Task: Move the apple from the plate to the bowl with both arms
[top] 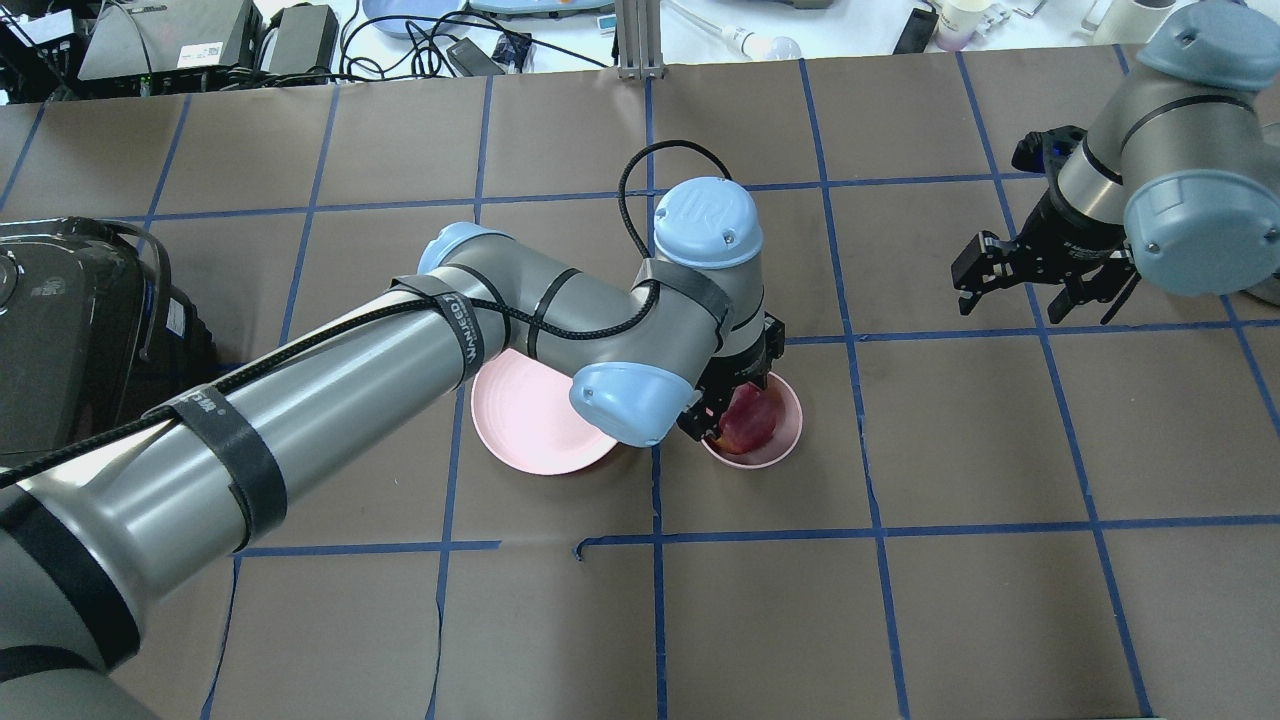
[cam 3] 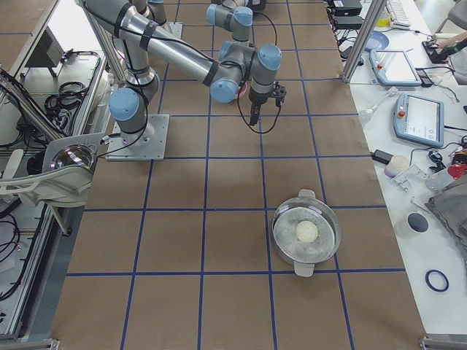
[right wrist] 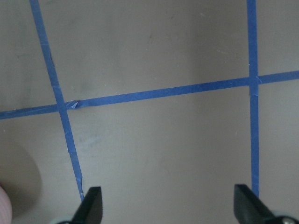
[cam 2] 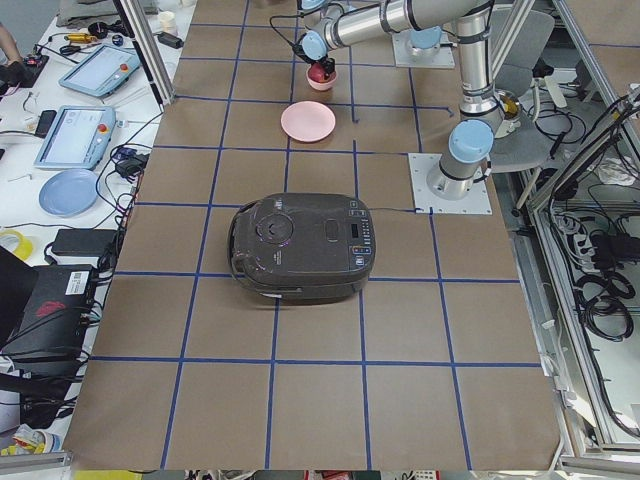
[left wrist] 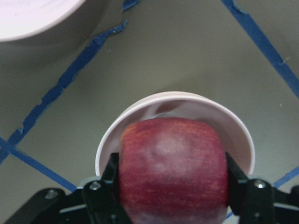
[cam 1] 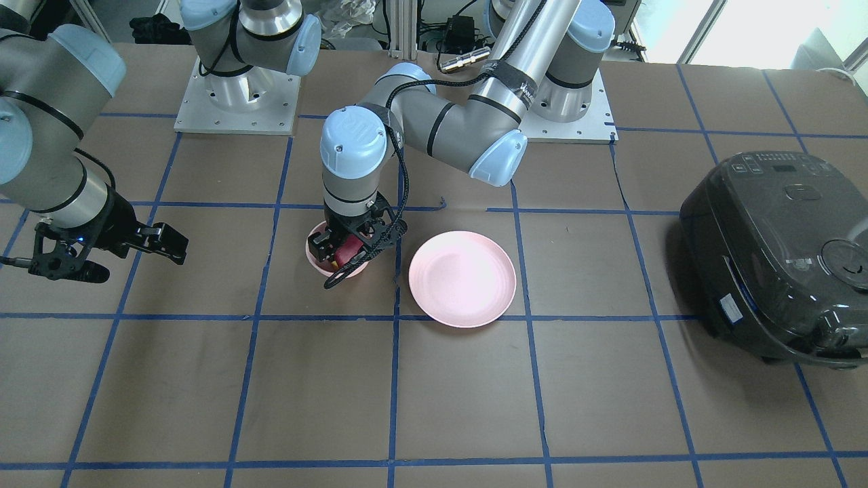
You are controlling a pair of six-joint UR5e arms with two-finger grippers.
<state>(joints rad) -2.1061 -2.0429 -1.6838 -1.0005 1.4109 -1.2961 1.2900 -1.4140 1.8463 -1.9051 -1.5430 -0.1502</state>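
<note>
The left gripper (cam 1: pixel 347 245) is opening around the apple (left wrist: pixel 173 163), low in the bowl (left wrist: pixel 233 126) just right of the bare plate (cam 1: pixel 462 278), probably to set it down gently. The right gripper (right wrist: pixel 169 205) hangs wide open, well apart to the right.

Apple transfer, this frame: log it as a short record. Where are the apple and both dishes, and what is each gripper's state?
apple: the apple is between the fingers of the left gripper, inside the bowl's rim; contact with the bottom cannot be told
bowl: the bowl stands upright on the table, beside the plate and apart from it
plate: the plate is empty
left gripper: opening around the apple
right gripper: the right gripper is open, empty, over bare table
other: rice cooker, lid closed
</note>
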